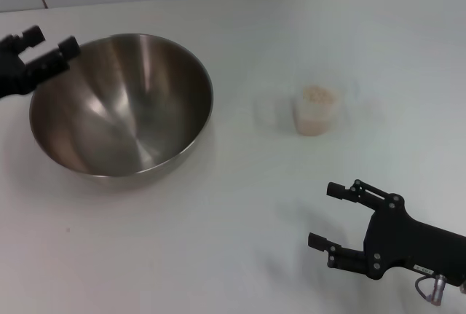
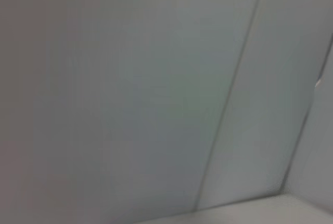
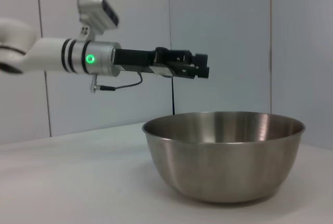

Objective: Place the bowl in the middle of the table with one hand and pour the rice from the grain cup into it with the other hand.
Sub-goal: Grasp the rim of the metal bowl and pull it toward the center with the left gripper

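Left gripper (image 1: 52,46): fingers spread, holding nothing, raised above the far left rim of the bowl (image 1: 121,103); the right wrist view alone shows the air between it and the rim.
Right gripper (image 1: 333,216): fingers spread, empty, low at the near right, well apart from everything.
Table (image 1: 240,219): white, bears all.
Bowl: steel, upright, left of centre, nothing inside.
Grain cup (image 1: 317,110): clear, upright, right of the bowl, apart.
Rice (image 1: 318,95): pale grains inside the cup.
Left wrist view: wall panels and a strip of the table.
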You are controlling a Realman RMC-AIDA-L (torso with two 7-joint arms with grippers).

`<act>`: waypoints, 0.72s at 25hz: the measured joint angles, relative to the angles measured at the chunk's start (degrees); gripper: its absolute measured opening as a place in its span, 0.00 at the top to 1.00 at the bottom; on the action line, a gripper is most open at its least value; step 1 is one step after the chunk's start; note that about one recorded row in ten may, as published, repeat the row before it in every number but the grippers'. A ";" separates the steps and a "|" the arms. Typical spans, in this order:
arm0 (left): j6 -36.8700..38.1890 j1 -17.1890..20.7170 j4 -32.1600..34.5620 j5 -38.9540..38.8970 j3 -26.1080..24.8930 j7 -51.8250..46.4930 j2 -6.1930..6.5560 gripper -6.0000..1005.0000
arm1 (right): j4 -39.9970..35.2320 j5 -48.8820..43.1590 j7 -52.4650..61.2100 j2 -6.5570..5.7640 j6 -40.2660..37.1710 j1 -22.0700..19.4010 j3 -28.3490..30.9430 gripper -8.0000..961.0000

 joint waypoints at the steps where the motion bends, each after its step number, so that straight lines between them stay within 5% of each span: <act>1: 0.00 0.00 0.00 0.00 0.00 0.00 0.00 0.15 | 0.00 0.02 0.00 0.00 -0.17 -0.05 0.05 0.15; 3: -9.57 3.37 12.34 3.75 8.44 -11.48 0.29 0.15 | 0.00 0.04 0.01 0.01 -0.38 -0.16 0.12 0.15; 8: -11.12 2.49 19.88 19.59 10.12 -26.22 0.54 0.15 | -0.20 0.08 0.01 0.00 -0.80 -0.30 0.23 0.15; 18: -7.89 -1.16 20.84 31.78 10.48 -32.85 0.28 0.15 | -0.34 0.10 -0.05 -0.09 -1.12 -0.08 0.20 0.15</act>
